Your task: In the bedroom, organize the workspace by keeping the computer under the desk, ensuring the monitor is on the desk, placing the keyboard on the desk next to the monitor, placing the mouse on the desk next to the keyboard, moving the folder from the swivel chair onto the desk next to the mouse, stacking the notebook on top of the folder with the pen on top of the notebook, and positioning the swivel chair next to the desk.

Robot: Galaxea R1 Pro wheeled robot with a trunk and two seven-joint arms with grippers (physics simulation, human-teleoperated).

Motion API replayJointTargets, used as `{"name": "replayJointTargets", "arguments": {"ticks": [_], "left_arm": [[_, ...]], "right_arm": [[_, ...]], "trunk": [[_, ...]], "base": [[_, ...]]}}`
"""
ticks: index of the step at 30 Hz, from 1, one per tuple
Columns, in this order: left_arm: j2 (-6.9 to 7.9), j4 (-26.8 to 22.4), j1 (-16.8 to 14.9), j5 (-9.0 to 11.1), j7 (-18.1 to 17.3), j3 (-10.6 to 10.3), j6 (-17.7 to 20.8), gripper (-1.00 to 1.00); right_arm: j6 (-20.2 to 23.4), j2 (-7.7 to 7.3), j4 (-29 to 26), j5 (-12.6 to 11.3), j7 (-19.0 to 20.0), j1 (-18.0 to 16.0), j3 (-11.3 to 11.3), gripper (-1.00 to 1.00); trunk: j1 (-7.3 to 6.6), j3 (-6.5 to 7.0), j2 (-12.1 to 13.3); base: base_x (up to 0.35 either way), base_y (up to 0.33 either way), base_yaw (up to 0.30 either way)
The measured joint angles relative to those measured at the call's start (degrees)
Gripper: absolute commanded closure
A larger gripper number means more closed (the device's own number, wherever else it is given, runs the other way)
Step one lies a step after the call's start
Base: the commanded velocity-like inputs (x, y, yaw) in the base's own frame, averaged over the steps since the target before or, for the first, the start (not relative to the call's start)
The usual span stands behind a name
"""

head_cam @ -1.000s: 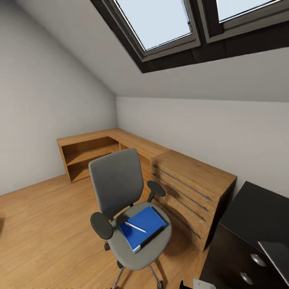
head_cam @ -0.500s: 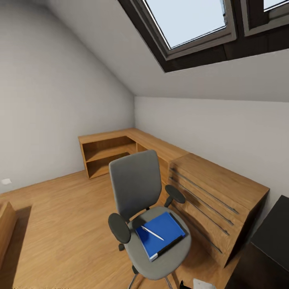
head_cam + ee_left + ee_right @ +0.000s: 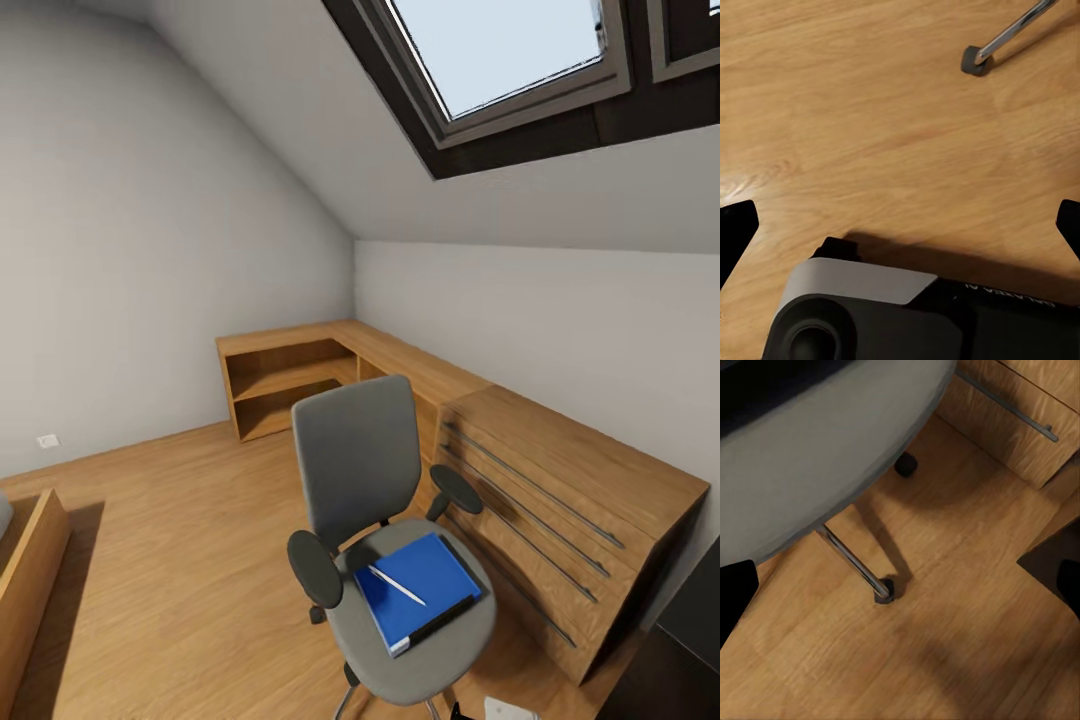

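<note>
The grey swivel chair (image 3: 357, 468) stands on the wood floor in the lower middle of the head view. A blue folder (image 3: 425, 592) lies flat on its seat, and a white pen (image 3: 397, 585) rests on top of the folder. A dark corner of the desk (image 3: 685, 645) is at the lower right edge. The monitor, keyboard, mouse, notebook and computer are out of view. My left gripper (image 3: 900, 225) is open over bare floor near a chair caster (image 3: 978, 61). My right gripper (image 3: 900, 585) is open beside the chair seat's front edge and its chrome leg (image 3: 853, 561).
A low light-wood L-shaped cabinet (image 3: 400, 370) with open shelves and a drawer block (image 3: 570, 500) runs along the far and right walls behind the chair. Another wooden piece (image 3: 28, 570) sits at the left edge. A sloped ceiling with a skylight (image 3: 500, 55) hangs overhead.
The camera has turned left, so chair, cabinet and skylight sit further right in the picture and the desk has almost left it. Folder and pen lie as before on the seat.
</note>
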Motion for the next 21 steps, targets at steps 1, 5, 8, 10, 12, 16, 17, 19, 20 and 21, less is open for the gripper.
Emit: {"name": "replayJointTargets", "arguments": {"ticks": [1,5,8,10,12,16,17,19,20,21], "left_arm": [[0.01,0.0,0.0,0.0,0.0,0.4,0.0,-1.0],[0.02,0.0,0.0,0.0,0.0,2.6,0.1,-1.0],[0.41,-0.2,0.0,0.0,0.1,4.0,0.1,-1.0],[2.66,0.3,-3.5,0.4,0.2,7.7,1.4,-1.0],[2.92,0.6,-7.3,1.1,0.2,9.1,5.0,-1.0],[3.07,0.6,-11.3,1.3,0.3,10.8,12.1,-1.0],[3.12,0.6,-13.2,1.5,0.3,12.1,14.5,-1.0],[3.28,0.5,-15.8,1.5,0.4,13.5,16.2,-1.0],[3.55,0.5,-16.6,1.6,0.4,14.2,16.6,-1.0],[3.81,0.5,-17.0,1.8,0.3,15.4,16.8,-1.0]], "right_arm": [[0.0,-0.01,0.0,0.0,0.0,0.0,0.0,-1.0],[-0.1,0.12,0.0,-0.2,0.0,0.0,0.1,-1.0],[-0.1,0.03,-0.1,-0.2,0.0,0.0,0.0,-1.0],[-0.2,-0.31,-2.2,0.4,0.0,0.0,0.2,-1.0],[-0.1,-1.3,-5.4,0.5,0.0,0.0,0.2,-1.0],[0.1,-3.24,-10.8,0.5,0.0,0.0,0.2,-1.0],[0.4,-4.68,-14.2,1.1,0.1,-0.1,0.2,-1.0],[4.3,-6.8,-17.7,3.1,0.1,-1.3,0.1,-1.0],[7.4,-7.49,-18.7,3.8,0.1,-2.8,0.1,-1.0],[10.9,-7.98,-19.2,4.3,0.1,-4.5,0.1,-1.0]], "trunk": [[0.0,0.0,0.0],[0.0,0.0,0.0],[0.0,0.0,0.0],[0.0,0.01,0.0],[0.0,0.01,0.0],[0.0,0.02,0.0],[0.0,0.04,0.0],[0.0,0.03,0.0],[0.0,0.03,0.0],[0.0,0.03,0.0]], "base": [[0.0,0.0,0.002],[0.0,0.0,0.0],[0.0,0.0,0.0],[0.0,0.0,0.0],[0.0,0.0,0.0],[0.0,0.0,0.0],[0.0,0.0,0.0],[0.0,0.0,0.0],[0.0,0.0,0.0],[0.0,0.0,0.0]]}}
